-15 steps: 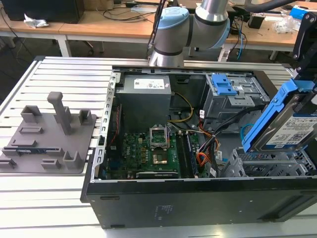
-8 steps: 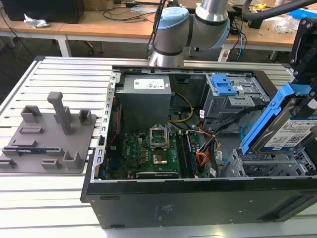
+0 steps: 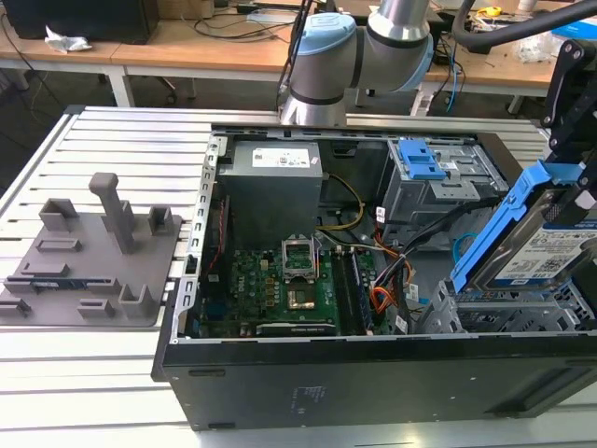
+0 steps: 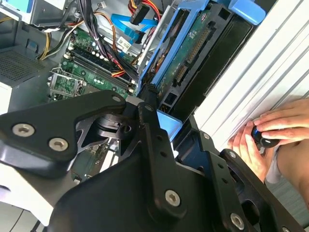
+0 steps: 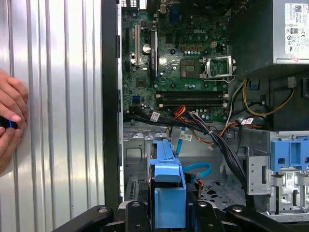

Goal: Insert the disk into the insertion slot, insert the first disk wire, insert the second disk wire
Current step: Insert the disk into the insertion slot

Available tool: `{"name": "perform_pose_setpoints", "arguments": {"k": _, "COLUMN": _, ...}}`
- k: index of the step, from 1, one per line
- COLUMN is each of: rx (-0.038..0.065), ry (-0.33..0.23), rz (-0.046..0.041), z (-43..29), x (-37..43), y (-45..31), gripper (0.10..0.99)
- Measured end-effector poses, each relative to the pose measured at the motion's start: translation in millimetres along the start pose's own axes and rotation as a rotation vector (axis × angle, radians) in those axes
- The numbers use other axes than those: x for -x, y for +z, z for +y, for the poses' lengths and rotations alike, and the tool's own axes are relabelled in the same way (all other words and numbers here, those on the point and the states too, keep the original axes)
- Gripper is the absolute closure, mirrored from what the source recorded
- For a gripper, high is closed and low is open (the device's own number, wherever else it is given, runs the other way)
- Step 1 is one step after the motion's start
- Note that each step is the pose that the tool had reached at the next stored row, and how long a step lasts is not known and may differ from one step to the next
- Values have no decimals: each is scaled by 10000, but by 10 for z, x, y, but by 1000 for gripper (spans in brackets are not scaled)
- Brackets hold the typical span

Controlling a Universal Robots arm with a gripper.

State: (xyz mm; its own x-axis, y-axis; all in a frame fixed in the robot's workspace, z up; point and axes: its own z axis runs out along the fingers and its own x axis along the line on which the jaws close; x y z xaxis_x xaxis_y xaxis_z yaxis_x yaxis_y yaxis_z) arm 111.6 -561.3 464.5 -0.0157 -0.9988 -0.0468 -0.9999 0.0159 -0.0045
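The disk [image 3: 550, 247], a silver drive with a white label in a bright blue carrier, hangs tilted over the case's corner at the exterior view's right. My gripper [image 3: 584, 187] is shut on its upper end. Just below it sits the insertion slot [image 3: 504, 315], a grey perforated metal bay; the disk's lower end reaches down to the bay's top. In the first wrist view the carrier's blue edge [image 5: 167, 186] stands between my fingers [image 5: 133, 209]. The second wrist view shows the disk's green circuit side [image 4: 190, 53]. Loose orange and black wires [image 3: 384, 297] and a blue cable [image 5: 197, 169] lie beside the slot.
A larger grey cage with a blue latch [image 3: 424, 166] stands behind the slot. The motherboard [image 3: 280, 285] and power supply [image 3: 275, 177] occupy the rest of the case. A person's hand [image 5: 9, 121] rests on the slatted table beside the case. A grey fixture plate [image 3: 93, 252] lies at the exterior view's left.
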Motion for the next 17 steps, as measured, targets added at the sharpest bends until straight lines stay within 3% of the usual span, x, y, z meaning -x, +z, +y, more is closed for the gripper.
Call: {"name": "perform_pose_setpoints", "arguments": {"k": 17, "rx": 0, "ry": -11, "rz": -2, "z": -2, "x": 22, "y": 74, "gripper": 722}}
